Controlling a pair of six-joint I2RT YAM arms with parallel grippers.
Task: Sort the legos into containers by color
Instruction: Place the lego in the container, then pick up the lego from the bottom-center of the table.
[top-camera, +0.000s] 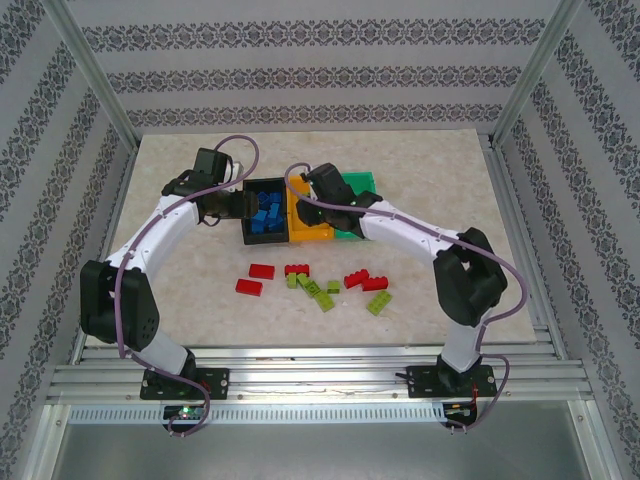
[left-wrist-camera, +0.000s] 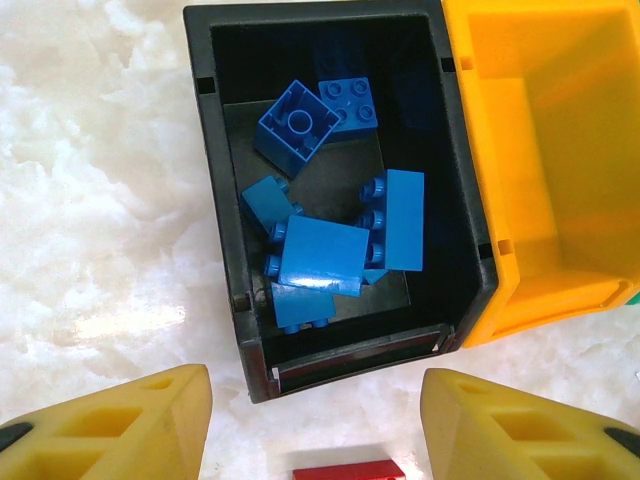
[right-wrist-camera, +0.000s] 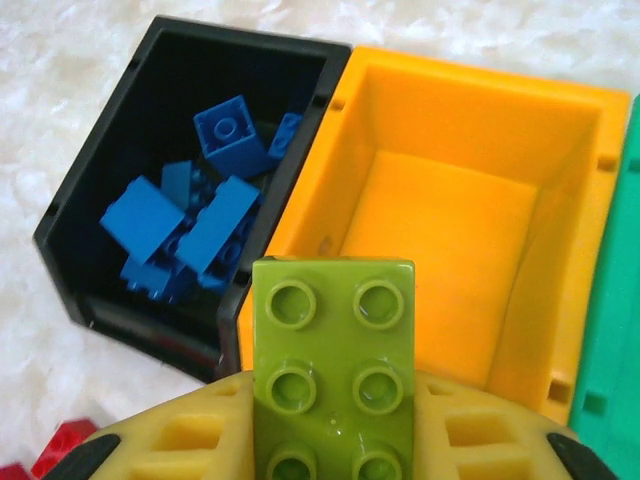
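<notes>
Item in hand: one yellow-green brick (right-wrist-camera: 332, 350), clamped stud-side up in my right gripper (right-wrist-camera: 330, 435), poised at the near edge of the empty orange-yellow bin (right-wrist-camera: 480, 85). Left gripper (left-wrist-camera: 325, 425): jaws partly apart, holding nothing, before the black bin (left-wrist-camera: 225, 150), which holds the blue bricks (left-wrist-camera: 322, 255). Red and green bricks (top-camera: 315, 283) lie loose on the table. Step: delivery. Next, I judge, a release into the orange-yellow bin.

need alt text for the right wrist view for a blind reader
The right gripper holds a yellow-green lego, studs toward the camera, over the near wall of an empty orange-yellow bin. Left of it a black bin holds blue legos; a green bin edges in at right.
</notes>
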